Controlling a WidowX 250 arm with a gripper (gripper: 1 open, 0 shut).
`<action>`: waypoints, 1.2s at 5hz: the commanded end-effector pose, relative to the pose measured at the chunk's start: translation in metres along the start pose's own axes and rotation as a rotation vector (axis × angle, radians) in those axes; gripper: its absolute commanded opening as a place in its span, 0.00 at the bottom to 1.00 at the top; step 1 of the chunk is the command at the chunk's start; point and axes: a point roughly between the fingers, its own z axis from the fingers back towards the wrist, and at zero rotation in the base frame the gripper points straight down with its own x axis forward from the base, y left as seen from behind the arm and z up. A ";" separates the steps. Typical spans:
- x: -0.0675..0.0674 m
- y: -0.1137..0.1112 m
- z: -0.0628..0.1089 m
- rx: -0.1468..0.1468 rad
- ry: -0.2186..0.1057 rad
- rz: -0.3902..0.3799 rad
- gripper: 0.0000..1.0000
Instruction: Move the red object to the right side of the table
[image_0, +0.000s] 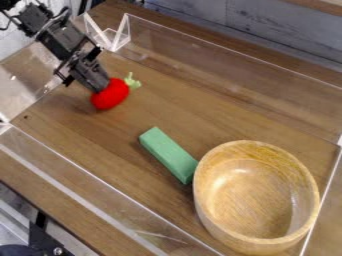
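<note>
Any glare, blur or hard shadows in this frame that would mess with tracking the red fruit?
Camera view: low resolution and soft overall. The small round red toy fruit reads saturated and distinct in the black hand, with slight smear at its edges. Pale reflections streak the clear acrylic walls. The brown wood-grain table is evenly lit, shadows soft.

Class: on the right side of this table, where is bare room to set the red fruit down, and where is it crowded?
Bare wood lies beyond the bowl and green block, along the far wall. The near right is crowded by bowl and block, which touch.
</note>
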 end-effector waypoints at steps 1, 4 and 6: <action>0.002 -0.034 0.012 0.042 -0.013 -0.071 0.00; 0.006 -0.055 -0.015 0.067 0.020 -0.088 0.00; 0.003 -0.060 -0.019 0.102 -0.024 -0.083 0.00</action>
